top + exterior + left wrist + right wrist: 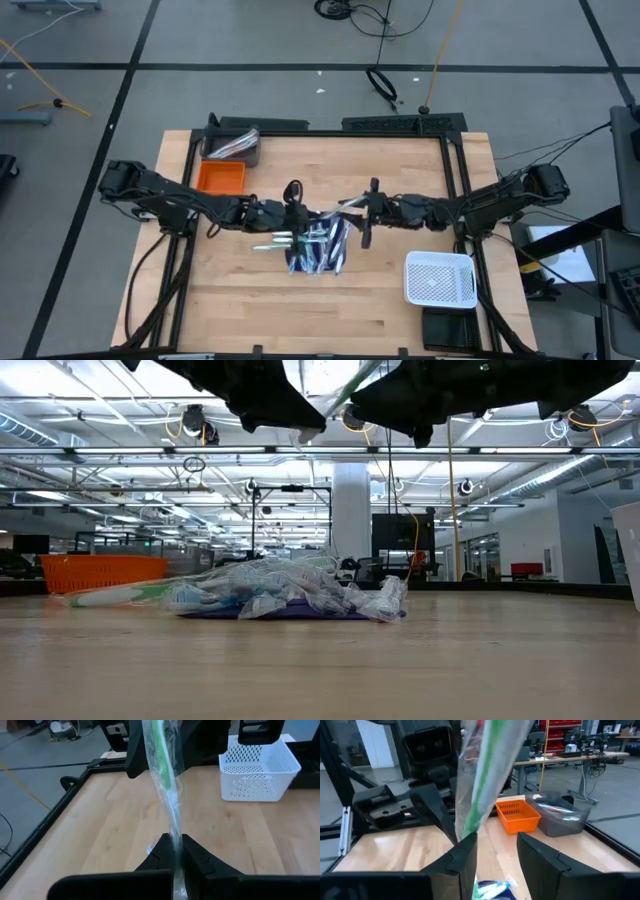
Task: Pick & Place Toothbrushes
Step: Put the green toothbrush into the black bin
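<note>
Nearest at table centre, a heap of wrapped toothbrushes [318, 247] on a blue mat [300, 262]. Above it, left gripper [173, 851] clamped on one end of a wrapped green toothbrush [161, 765]; right gripper [495, 851] partly open beside the other end. White basket [440, 277] at four o'clock, orange bin [220, 178] at ten. No readable writing.

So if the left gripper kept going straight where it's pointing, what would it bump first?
Probably the right gripper, just past the wrapped green toothbrush that the left gripper pinches. The white basket sits farther off; depth is unclear.
</note>
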`<state>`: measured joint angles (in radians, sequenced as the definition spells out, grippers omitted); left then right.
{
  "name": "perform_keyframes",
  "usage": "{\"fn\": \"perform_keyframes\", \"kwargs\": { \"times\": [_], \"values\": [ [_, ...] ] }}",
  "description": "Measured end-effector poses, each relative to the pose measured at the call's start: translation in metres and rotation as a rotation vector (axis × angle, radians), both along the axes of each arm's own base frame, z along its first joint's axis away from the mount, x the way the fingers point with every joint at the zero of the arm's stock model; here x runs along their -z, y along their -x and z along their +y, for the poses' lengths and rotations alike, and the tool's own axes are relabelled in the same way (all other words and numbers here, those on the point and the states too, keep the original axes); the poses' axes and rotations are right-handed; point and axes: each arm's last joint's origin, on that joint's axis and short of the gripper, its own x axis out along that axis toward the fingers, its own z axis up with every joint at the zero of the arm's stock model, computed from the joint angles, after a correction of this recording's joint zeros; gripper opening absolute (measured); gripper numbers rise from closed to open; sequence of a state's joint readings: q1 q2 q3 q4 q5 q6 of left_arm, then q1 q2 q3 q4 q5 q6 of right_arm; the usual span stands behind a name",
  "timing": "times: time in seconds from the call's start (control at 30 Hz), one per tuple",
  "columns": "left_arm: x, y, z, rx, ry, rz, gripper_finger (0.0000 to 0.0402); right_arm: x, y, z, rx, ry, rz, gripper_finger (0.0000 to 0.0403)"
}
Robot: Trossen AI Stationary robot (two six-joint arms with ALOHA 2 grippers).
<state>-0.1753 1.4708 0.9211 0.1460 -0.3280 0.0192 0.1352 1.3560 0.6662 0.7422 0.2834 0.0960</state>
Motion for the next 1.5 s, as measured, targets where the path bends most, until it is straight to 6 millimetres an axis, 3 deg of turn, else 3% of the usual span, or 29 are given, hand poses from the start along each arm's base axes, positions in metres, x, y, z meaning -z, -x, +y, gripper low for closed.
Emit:
{"fn": "perform_keyframes", "kwargs": {
  "times": [0.73,0.83,0.97,1.3,1.5],
  "values": [
    [-0.001,0.0,0.0,-0.032,-0.013,-0.013,0.0003,-0.009,0.0,0.002,-0.052,0.004,-0.086,0.0129],
    [0.002,-0.003,-0.001,-0.036,-0.003,-0.014,0.0009,-0.009,0.0,0.002,-0.05,0.023,-0.093,0.0101],
    [0.006,-0.005,0.0,-0.044,0.012,-0.01,0.0027,-0.011,0.0,0.003,-0.06,0.07,-0.096,0.0021],
    [0.003,-0.001,0.0,-0.036,-0.006,0.004,0.0071,-0.009,0.004,0.017,-0.095,0.077,-0.052,0.0016],
    [-0.008,0.013,-0.007,0.0,-0.022,0.03,0.0102,-0.013,0.027,0.032,-0.136,0.04,0.092,0.0016]
  ]
}}
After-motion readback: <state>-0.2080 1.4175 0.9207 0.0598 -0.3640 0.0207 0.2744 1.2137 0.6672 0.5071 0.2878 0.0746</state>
